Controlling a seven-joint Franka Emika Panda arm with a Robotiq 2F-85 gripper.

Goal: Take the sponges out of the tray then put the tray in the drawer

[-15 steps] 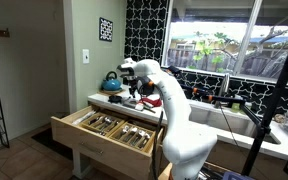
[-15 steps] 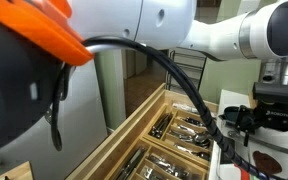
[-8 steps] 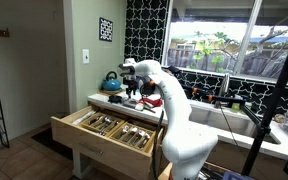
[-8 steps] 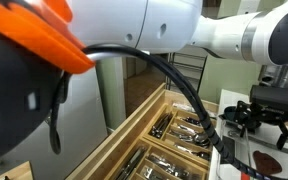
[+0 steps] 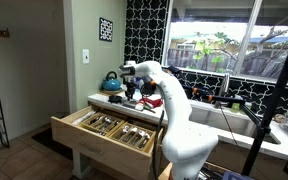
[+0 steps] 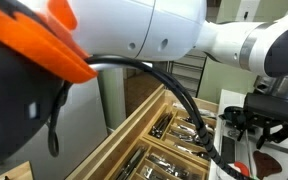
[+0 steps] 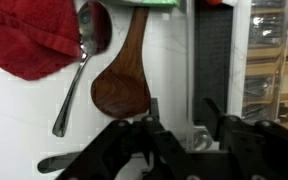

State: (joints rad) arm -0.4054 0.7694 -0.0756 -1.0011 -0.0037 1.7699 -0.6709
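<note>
In the wrist view my gripper (image 7: 183, 108) hangs low over the white counter (image 7: 24, 120). Its fingers stand apart, astride the left edge of a long dark tray (image 7: 214, 60). Whether they touch that edge I cannot tell. A green strip (image 7: 149, 3) and a red bit (image 7: 216, 2) at the top edge may be sponges. The drawer (image 7: 274, 60) is pulled out, with metal cutlery in its compartments. Both exterior views show the light-wood drawer (image 5: 104, 128) (image 6: 159, 140) open under the counter, with the gripper (image 5: 132, 95) (image 6: 259, 125) above the counter's edge.
A red cloth (image 7: 29, 35), a metal spoon (image 7: 79, 70) and a wooden spoon (image 7: 124, 80) lie on the counter left of the gripper. A teal kettle (image 5: 112, 80) stands at the back. A sink and window are further along the counter.
The gripper's fingers have come closer together. The arm has shifted slightly and sunk a little towards the counter.
</note>
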